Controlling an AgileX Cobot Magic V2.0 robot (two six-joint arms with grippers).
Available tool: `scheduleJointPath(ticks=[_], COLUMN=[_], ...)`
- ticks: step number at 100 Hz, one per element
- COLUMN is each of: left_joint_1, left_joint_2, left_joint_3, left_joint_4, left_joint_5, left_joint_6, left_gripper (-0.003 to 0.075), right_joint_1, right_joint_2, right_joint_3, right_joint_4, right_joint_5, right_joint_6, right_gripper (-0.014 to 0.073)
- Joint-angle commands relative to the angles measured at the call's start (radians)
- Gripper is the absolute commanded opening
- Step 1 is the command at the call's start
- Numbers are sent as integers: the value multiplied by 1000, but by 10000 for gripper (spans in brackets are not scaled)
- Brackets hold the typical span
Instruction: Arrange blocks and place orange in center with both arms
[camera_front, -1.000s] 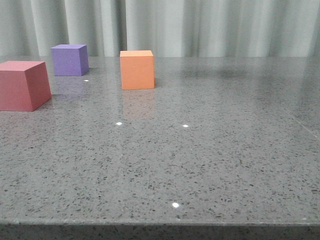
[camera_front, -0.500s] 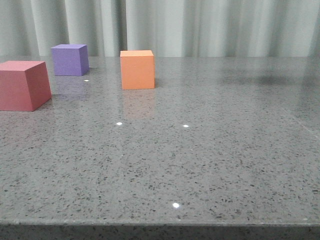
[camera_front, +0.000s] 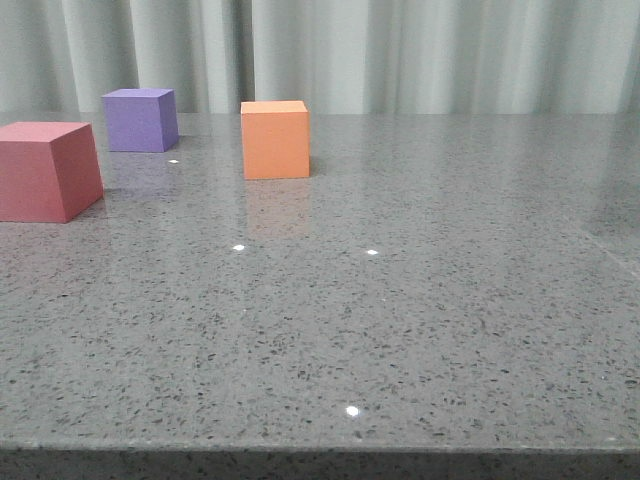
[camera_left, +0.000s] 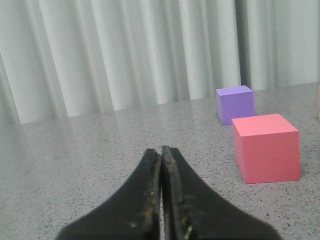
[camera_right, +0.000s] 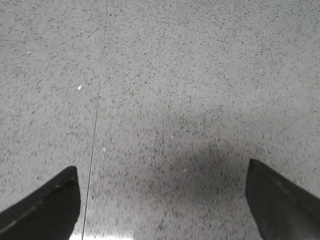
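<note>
In the front view the orange cube stands at the back of the table, left of the middle. The purple cube stands further left and back, and the red-pink cube sits at the left edge. No arm shows in the front view. My left gripper is shut and empty, low over the table; the red-pink cube and purple cube stand apart from it to one side. My right gripper is wide open over bare table, with no cube between its fingers.
The grey speckled table has a front edge close to the camera. A pale curtain hangs behind it. A thin seam line runs across the tabletop under the right gripper.
The cubes have not moved. A faint dark shadow on the far right of the table drifted rightward and faded out of the front view.
</note>
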Motion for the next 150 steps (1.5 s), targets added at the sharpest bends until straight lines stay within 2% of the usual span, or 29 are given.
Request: scheduleJointPath(ticks=[1, 31, 48, 60, 83, 90, 97, 116, 123, 150], left_joint_1=[2, 2, 2, 2, 2, 2, 2, 2, 2, 2], left_joint_2=[-37, -37, -37, -37, -37, -37, -37, -37, -37, -37], left_joint_3=[43, 43, 43, 43, 43, 43, 43, 43, 43, 43], left_joint_4=[0, 0, 0, 0, 0, 0, 0, 0, 0, 0], left_joint_5=[-80, -80, -80, -80, -80, -80, -80, -80, -80, -80], left_joint_6=[-10, -10, -10, -10, -10, -10, -10, -10, -10, -10], left_gripper=[-20, -20, -20, -20, -20, -20, -20, -20, -20, -20], right_joint_1=[-6, -6, -6, -6, -6, -6, -6, -6, -6, -6], right_joint_2=[-139, -512, -644, -677, -680, -680, -680, -680, -680, -680], right_joint_3=[94, 453, 615, 679, 684, 684, 684, 684, 684, 684], right_joint_4=[-10, -11, -11, -11, -64, -95, -115, -117, -117, -116], right_joint_5=[-137, -331, -429, -473, -506, -507, -508, -508, -508, -507], right_joint_6=[12, 20, 20, 20, 20, 20, 20, 20, 20, 20], right_gripper=[655, 655, 655, 655, 640, 577, 464, 43, -75, -68])
